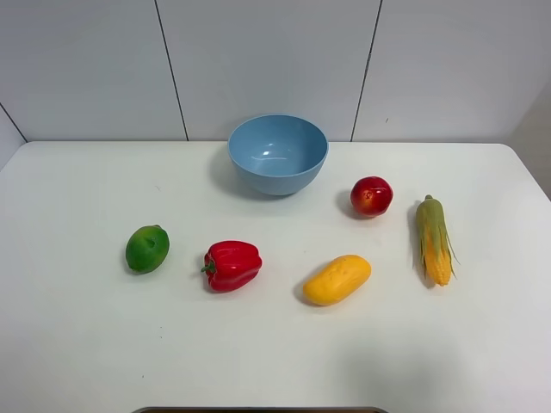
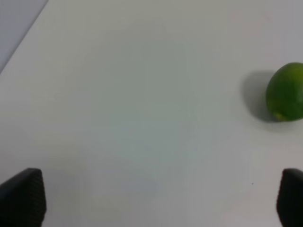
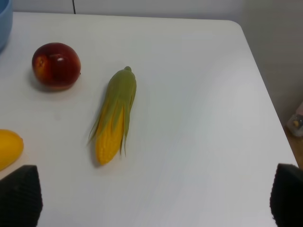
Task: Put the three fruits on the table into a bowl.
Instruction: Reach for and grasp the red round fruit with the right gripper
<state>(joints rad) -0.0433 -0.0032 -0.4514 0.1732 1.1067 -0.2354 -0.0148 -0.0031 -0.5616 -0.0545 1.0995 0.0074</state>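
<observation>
Three fruits lie loose on the wide plain white tabletop (image 1: pixel 77 344), none yet in the deep round light-blue plastic bowl (image 1: pixel 277 179). In the high view the round red peach-like fruit (image 1: pixel 371 196) sits nearest the bowl, just off its right side. The oblong yellow-orange mango (image 1: pixel 337 280) lies farther out in front of the bowl, and the round green lime (image 1: pixel 147 249) lies well apart, in front of the bowl and to its left.

All three skins look smooth and somewhat glossy, so they are probably firm, light and a little slippery. The two round fruits may roll if nudged, so each is best taken across its widest girth. The mango is best taken across its short axis at mid-length (not end to end).

Two non-targets share the table: a glossy red lobed bell pepper (image 1: pixel 232 265) in front of the bowl, between lime and mango, and a long yellow corn cob in green husk (image 1: pixel 434 239) beyond the peach, away from the bowl.

The left gripper (image 2: pixel 155 201) hangs over bare tabletop with its jaws wide apart and empty, the lime ahead and off to one side. The right gripper (image 3: pixel 152 198) is likewise spread and empty, and faces the corn.
</observation>
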